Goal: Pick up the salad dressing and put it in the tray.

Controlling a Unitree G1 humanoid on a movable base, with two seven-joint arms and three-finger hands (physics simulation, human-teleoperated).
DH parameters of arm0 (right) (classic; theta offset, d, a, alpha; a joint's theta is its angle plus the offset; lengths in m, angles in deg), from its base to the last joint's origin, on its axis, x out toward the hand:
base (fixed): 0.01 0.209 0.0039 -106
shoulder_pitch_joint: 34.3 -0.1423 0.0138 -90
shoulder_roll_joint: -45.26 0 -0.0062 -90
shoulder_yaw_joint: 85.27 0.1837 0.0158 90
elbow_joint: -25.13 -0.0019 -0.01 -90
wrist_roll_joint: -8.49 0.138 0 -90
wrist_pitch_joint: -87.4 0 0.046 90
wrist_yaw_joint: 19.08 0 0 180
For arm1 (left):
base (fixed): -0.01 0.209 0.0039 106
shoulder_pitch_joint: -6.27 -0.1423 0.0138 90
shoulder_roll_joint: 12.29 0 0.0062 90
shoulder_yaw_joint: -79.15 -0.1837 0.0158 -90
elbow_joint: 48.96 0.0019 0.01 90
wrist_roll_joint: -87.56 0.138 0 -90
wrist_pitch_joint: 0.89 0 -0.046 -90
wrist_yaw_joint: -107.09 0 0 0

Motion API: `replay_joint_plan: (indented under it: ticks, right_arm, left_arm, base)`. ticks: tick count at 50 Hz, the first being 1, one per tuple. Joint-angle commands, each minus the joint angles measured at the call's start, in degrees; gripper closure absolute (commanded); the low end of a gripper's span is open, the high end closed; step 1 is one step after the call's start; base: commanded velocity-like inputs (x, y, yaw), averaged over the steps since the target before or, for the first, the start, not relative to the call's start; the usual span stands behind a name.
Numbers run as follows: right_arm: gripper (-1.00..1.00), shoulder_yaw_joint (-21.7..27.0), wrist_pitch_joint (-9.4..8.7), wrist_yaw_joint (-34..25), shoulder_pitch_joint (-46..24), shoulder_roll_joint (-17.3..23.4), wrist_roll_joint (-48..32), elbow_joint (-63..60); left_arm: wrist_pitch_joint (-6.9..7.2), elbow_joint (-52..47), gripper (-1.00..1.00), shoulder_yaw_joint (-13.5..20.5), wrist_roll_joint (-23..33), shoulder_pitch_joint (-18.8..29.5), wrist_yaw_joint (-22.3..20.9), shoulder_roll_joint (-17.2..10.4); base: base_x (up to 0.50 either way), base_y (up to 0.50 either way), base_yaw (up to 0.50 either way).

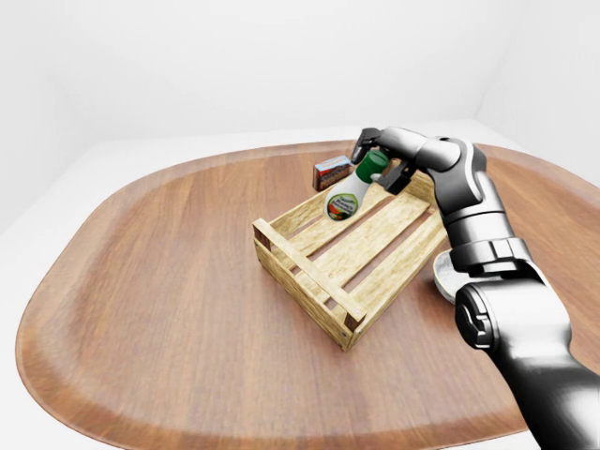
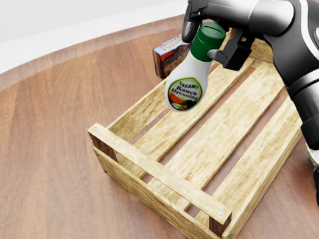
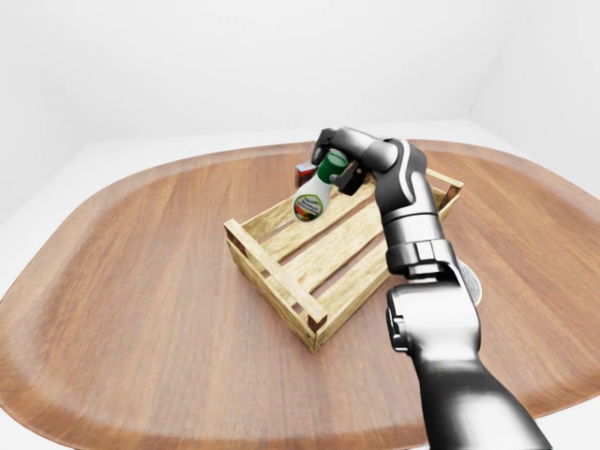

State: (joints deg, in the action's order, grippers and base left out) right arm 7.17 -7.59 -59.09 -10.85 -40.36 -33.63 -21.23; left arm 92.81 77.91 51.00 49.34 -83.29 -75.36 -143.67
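Obliquely tilted salad dressing [image 2: 190, 79], cap up-right.

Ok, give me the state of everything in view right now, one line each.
Dressing bottle: capped, tilted, held above the tray, not set down.
Right hand: fingers closed round the bottle's green cap.
Wooden tray: upright on the table, nothing resting inside.
Small box: on the table beyond the tray, closed.
Left hand: not in view.

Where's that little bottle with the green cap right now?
In the head view's upper middle, the salad dressing hangs tilted from the right hand, fingers round its green cap, above the wooden tray, with a small box just left.
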Motion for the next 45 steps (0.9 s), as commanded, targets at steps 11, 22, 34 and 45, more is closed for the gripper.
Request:
replay_joint_plan:
  ticks: [11, 22, 34, 45]
  right_arm:
    - [1.0, 0.4, 0.0, 3.6, -7.3, 3.9, 5.0, 30.3]
    - [1.0, -0.4, 0.0, 6.0, -9.1, 0.9, 1.6, 32.6]
    - [1.0, -1.1, 0.0, 13.9, -7.4, -0.5, -3.2, 33.2]
    - [1.0, -2.7, 0.0, 17.9, -4.0, -0.2, -8.3, 33.6]
  left_arm:
    - [-0.51, 0.5, -1.0, -0.7, 0.1, 0.3, 0.1, 0.0]
    - [-0.62, 0.4, -1.0, -0.6, 0.2, 0.1, -0.1, 0.3]
    - [-0.56, 0.3, -1.0, -0.8, 0.1, 0.1, -0.2, 0.3]
    - [-0.59, 0.4, -1.0, -0.8, 0.3, 0.2, -0.2, 0.4]
  base:
    - [0.0, 0.0, 0.0]
    - [0.0, 0.0, 0.0]
    - [0.0, 0.0, 0.0]
    - [0.0, 0.0, 0.0]
